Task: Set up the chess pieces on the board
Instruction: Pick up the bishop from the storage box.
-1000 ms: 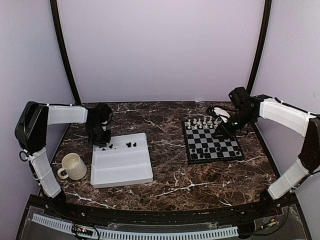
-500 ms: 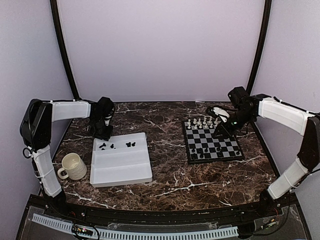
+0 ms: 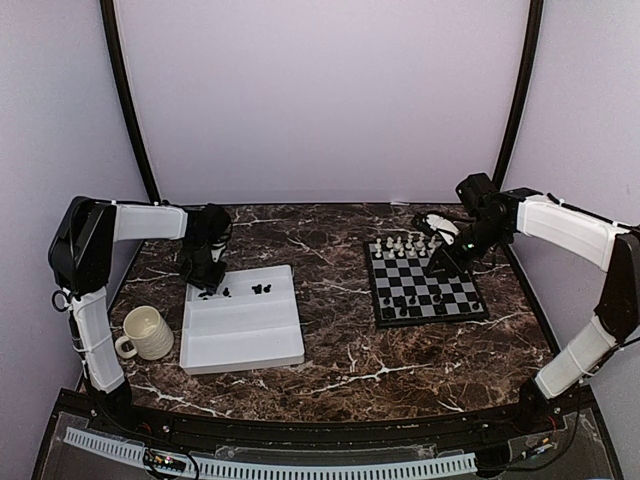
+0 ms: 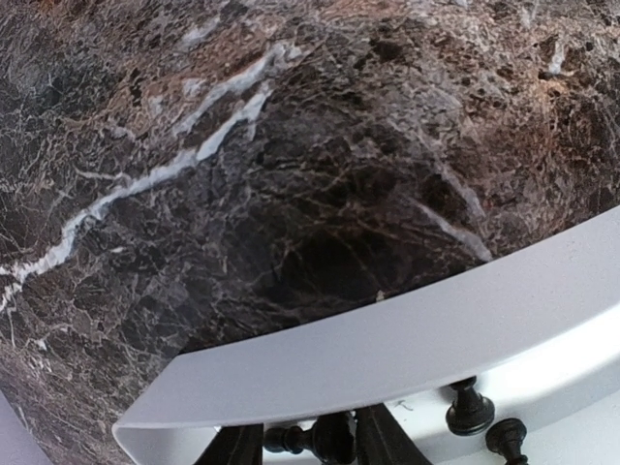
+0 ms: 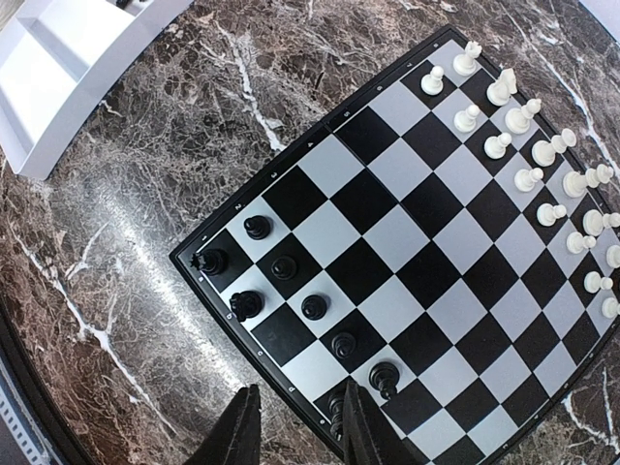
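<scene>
Rows of white pieces (image 5: pixel 497 145) stand along the far side of the board (image 5: pixel 387 242). The board lies flat on the right part of the dark stone table (image 3: pixel 340 250). Some black pieces (image 5: pixel 284 266) stand on the near side of the board, spread over its two nearest rows with gaps between them.

The right end effector (image 5: pixel 295 431) hangs low over the board. Its two fingers are apart and nothing is squeezed between them. One black piece stands just beside one of the fingers, close to the rim of the board.

A white tray (image 3: pixel 240 335) lies on the left part of the table, well apart from the board. A few loose black pieces (image 3: pixel 262 289) are in its far part, close to the back wall.

The left end effector (image 4: pixel 308 453) is down at the far left corner of the tray. Its fingers are apart, and a lying black piece (image 4: pixel 325 438) is between them on the tray floor. I cannot tell if the fingers touch it. Two more black ones lie just beside it, inside the tray wall.

A pale mug (image 3: pixel 147 332) stands on the table, just left of the tray.
</scene>
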{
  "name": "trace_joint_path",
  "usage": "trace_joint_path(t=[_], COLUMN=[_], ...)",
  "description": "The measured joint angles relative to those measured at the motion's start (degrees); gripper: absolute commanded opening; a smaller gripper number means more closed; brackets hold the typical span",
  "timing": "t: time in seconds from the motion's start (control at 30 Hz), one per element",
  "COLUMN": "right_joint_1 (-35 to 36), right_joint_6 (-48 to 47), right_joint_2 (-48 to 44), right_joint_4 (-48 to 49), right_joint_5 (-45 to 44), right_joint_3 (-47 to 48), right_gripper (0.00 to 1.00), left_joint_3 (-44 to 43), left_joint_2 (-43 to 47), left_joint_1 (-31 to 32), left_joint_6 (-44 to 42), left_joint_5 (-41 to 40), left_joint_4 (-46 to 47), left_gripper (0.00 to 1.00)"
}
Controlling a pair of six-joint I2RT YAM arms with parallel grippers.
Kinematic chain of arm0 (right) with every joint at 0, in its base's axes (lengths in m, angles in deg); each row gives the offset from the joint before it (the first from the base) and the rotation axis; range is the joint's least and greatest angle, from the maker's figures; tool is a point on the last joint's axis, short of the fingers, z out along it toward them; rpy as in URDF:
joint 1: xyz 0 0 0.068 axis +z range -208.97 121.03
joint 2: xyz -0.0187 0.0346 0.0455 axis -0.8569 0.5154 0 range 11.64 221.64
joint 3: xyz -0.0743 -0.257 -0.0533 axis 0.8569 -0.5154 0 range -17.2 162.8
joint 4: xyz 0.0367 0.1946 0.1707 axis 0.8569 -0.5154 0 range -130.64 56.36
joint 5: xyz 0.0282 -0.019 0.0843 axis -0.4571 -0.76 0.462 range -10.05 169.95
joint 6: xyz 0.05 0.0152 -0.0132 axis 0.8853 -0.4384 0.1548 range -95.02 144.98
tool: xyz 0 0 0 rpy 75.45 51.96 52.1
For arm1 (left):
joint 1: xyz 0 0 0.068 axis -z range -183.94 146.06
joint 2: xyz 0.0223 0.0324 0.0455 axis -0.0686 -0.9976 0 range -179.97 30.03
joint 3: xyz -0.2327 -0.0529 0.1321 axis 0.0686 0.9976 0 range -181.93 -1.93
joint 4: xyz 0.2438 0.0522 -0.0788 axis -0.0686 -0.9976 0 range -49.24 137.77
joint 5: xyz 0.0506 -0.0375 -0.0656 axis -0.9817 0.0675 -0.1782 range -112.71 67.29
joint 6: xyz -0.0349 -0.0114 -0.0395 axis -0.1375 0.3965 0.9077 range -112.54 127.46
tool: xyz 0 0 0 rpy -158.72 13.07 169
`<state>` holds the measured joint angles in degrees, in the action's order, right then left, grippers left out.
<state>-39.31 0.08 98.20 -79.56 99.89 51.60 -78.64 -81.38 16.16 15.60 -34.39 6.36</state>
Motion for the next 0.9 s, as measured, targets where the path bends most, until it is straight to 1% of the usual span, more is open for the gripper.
trace_joint_path(t=[0.1, 0.3, 0.4, 0.5, 0.63, 0.73, 0.9], right_joint_1=[0.00, 0.00, 0.00, 0.00, 0.00, 0.00, 0.00], right_joint_6=[0.04, 0.09, 0.09, 0.11, 0.11, 0.11, 0.11], right_joint_2=[0.07, 0.48, 0.59, 0.61, 0.76, 1.31, 1.84], right_joint_4=[0.00, 0.00, -0.02, 0.00, 0.00, -0.02, -0.17], right_joint_5=[0.02, 0.02, 0.02, 0.02, 0.02, 0.20, 0.50], right_joint_3=[0.00, 0.00, 0.00, 0.00, 0.00, 0.04, 0.39], right_gripper=[0.31, 0.31, 0.31, 0.31, 0.31, 0.31, 0.31], left_joint_3=[0.07, 0.17, 0.15, 0.11, 0.13, 0.39, 1.40], left_joint_2=[-0.15, -0.55, -0.63, -0.66, -0.63, -0.44, 0.26], left_joint_1=[0.00, 0.02, 0.00, 0.00, 0.00, 0.02, 0.07], left_joint_6=[-0.57, -1.60, -1.88, -1.84, -1.57, -1.46, -1.75], left_joint_5=[0.00, 0.22, 0.63, 0.90, 0.85, 0.52, 0.22], left_joint_4=[-0.28, 0.02, 0.02, -0.17, -0.68, -0.72, -0.68], left_gripper=[0.33, 0.21, 0.19, 0.21, 0.21, 0.27, 0.31])
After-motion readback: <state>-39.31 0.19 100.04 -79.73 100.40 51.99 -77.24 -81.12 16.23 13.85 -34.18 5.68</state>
